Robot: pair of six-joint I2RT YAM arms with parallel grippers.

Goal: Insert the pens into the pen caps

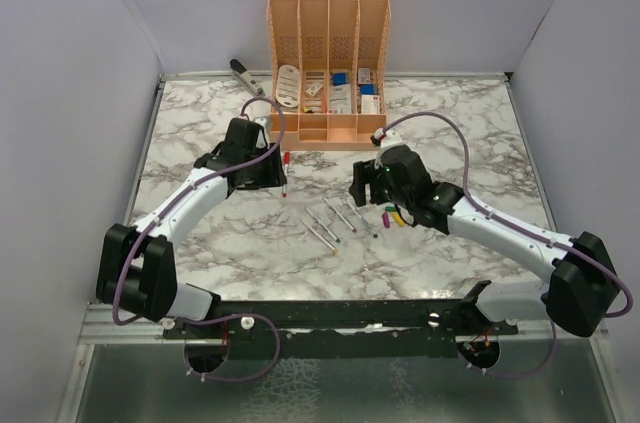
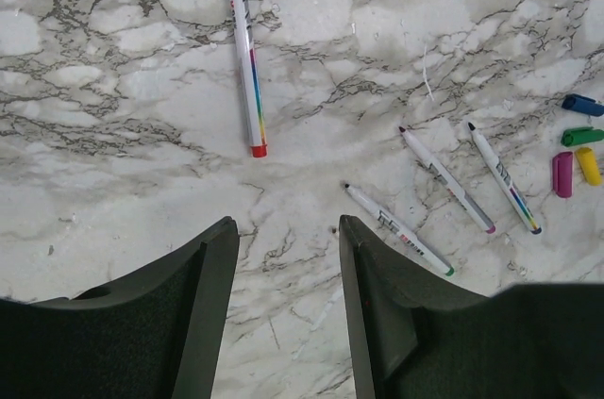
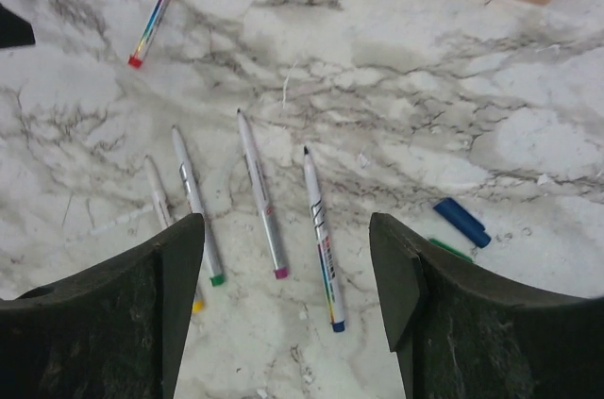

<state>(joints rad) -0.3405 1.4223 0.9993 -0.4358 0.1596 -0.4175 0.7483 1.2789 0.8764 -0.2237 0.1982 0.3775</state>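
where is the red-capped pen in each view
top external: red-capped pen just left of centre, upright in the picture.
left wrist: top edge, left of centre.
right wrist: top left corner.
shared landmark: row of uncapped pens, below and to the right of it in all three views.

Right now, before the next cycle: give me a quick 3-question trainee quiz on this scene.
1. True or false: the red pen, lying apart from the others, already wears its cap.
2. How many uncapped pens lie side by side in the right wrist view? A) two B) four C) six
3. Fill in: the loose caps on the marble are blue, green, yellow and ____.

Key: 1 true; 2 B; 3 purple.
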